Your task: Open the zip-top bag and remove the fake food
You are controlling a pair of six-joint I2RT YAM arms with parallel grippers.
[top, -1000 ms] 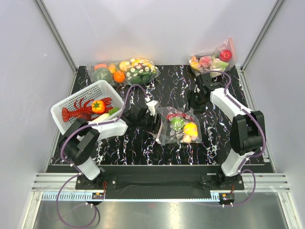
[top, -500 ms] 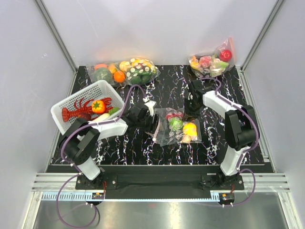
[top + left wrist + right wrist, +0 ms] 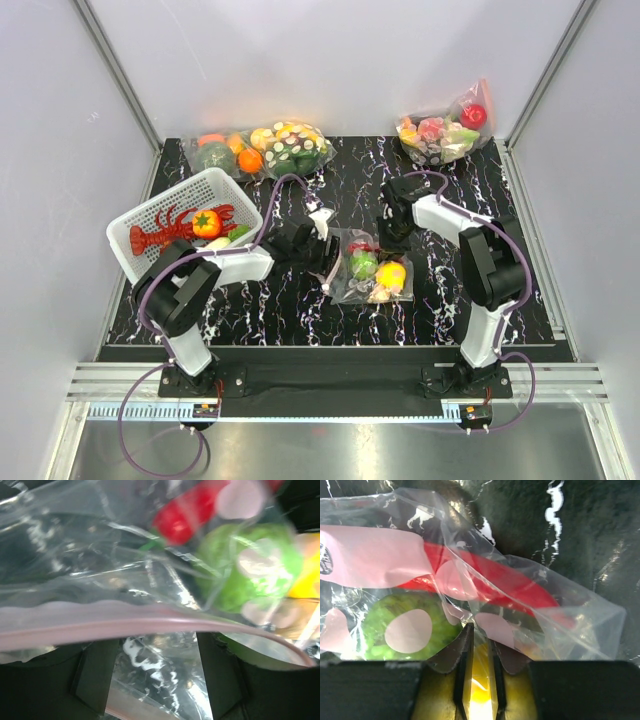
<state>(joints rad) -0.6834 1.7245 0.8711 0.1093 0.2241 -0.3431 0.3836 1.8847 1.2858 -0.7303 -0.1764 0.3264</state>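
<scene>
The zip-top bag (image 3: 372,268) lies on the black marbled table between my grippers, clear with white dots. Inside show a green fruit (image 3: 362,264), a yellow fruit (image 3: 391,273) and a red piece (image 3: 362,243). My left gripper (image 3: 327,256) is at the bag's left edge. In the left wrist view (image 3: 157,675) its jaws stand wide apart with bag film between them, and the pink zip strip (image 3: 100,622) crosses just beyond the fingertips. My right gripper (image 3: 390,235) is at the bag's far right side. In the right wrist view (image 3: 479,635) it is pinched on the bag's film above the yellow fruit (image 3: 405,630).
A white basket (image 3: 150,215) at the left holds a red lobster (image 3: 165,237) and a tomato (image 3: 207,223). A bulging dotted bag (image 3: 285,145) lies at the back centre. Another dotted bag with a red apple (image 3: 445,130) lies at the back right.
My right gripper moved left and toward me onto the bag. The bag shifted slightly left. My left gripper stayed at the bag's left edge.
</scene>
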